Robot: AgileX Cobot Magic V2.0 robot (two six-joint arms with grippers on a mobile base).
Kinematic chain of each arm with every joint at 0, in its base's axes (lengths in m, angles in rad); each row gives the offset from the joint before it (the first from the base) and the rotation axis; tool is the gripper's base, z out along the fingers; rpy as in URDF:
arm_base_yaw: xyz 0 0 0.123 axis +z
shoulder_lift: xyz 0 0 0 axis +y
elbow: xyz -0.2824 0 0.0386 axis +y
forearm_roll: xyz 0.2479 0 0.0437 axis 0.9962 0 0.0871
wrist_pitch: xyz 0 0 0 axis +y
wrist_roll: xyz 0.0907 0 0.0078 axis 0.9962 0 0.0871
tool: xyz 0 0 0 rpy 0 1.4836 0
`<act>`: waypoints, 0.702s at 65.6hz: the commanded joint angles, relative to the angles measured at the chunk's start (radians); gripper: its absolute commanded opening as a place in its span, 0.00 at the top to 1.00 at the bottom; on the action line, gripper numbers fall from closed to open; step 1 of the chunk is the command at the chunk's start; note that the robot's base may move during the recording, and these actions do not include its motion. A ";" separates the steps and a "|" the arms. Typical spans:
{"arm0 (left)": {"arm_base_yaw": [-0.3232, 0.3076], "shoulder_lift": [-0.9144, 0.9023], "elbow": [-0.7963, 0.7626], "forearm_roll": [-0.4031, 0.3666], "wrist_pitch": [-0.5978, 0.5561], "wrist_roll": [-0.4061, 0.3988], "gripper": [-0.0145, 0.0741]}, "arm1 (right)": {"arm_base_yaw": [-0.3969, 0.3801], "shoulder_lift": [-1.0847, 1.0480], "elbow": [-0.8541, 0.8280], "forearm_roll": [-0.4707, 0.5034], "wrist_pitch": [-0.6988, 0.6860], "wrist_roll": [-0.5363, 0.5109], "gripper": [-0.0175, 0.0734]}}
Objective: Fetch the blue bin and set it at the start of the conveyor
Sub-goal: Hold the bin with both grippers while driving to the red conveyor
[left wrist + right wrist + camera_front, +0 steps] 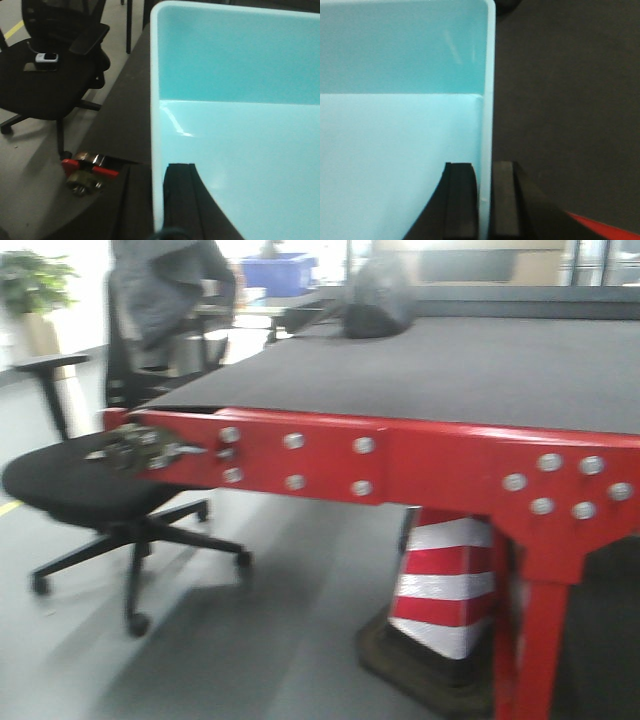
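Mia: Where is the blue bin (235, 100)?

Tom: It is between the two hands, right at the end of the belt (450, 370), near its left corner. The dark belt shows beside the bin on both sides. I cannot tell if its bottom sits on the belt.

Mia: What is the left hand (157, 172) doing?

Tom: It pinches the bin's left wall. One black finger (181, 200) is inside the bin and the other is outside. The pale rim is squeezed between them.

Mia: And the right hand (482, 172)?

Tom: It does the same on the right wall. One finger is inside and one is outside, closed tight on the rim.

Mia: What does the belt look like?

Tom: It is wide, flat and dark grey. A shiny red frame (400, 460) with silver bolts (363, 446) runs along its end.

Mia: What else is there?

Tom: A black chair (90, 480) stands on the floor just beside the belt's left corner. A small grey and white thing (46, 58) lies on its seat. A red and white cone (440, 590) stands under the belt. Far back on the belt sits a dark lump (380, 295), too blurry to name.
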 commanded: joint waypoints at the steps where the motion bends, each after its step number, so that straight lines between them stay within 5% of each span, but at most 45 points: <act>1: 0.006 -0.013 -0.010 0.070 -0.008 0.009 0.96 | -0.013 -0.019 -0.011 -0.068 -0.004 -0.008 0.98; 46: 0.006 -0.013 -0.010 0.070 -0.008 0.009 0.96 | -0.013 -0.019 -0.011 -0.068 -0.004 -0.008 0.98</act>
